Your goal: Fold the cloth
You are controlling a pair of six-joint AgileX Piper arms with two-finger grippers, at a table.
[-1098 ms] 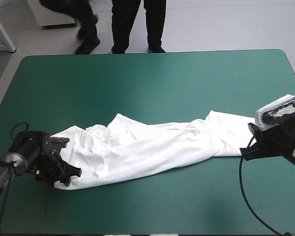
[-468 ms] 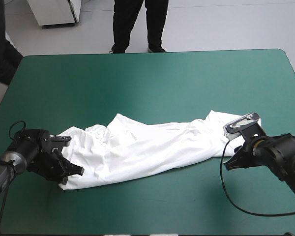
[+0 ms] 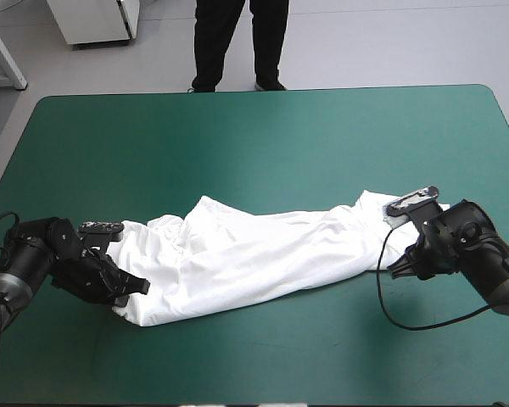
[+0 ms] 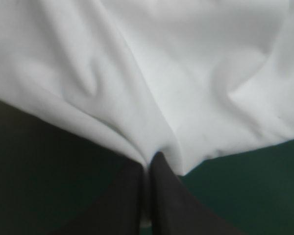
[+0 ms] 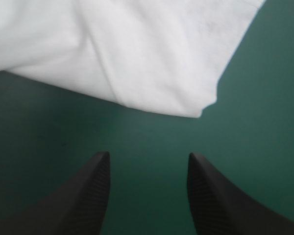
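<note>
The T-shirt [image 3: 254, 254] lies as a long, crumpled white band across the near half of the bench [image 3: 254, 136], running from close to the left edge to close to the right edge, with its right end a little farther from the near edge than its left. The left jaws are clenched on the T-shirt's left end at the near side: in the left wrist view the two black fingers [image 4: 130, 196] meet in one pointed arch with a ridge of white cloth pinched between their tips and folds fanning out ahead. The left arm [image 3: 42, 259] lies low over the bench near the near-left corner. Compared with just before, the left jaws have closed from open, and the T-shirt's left end now sits slightly farther in from the left edge, its hem more bunched. The bigger change is on the right: earlier the right arm [image 3: 462, 246] stood raised at the right edge, clear of the cloth; it has since swung in and come down beside the T-shirt's right end. The right jaws are released, their black fingers [image 5: 95, 188] standing well apart over the bare teal-green cover [image 5: 152, 142], with the T-shirt's corner just ahead of them and not touched.
</note>
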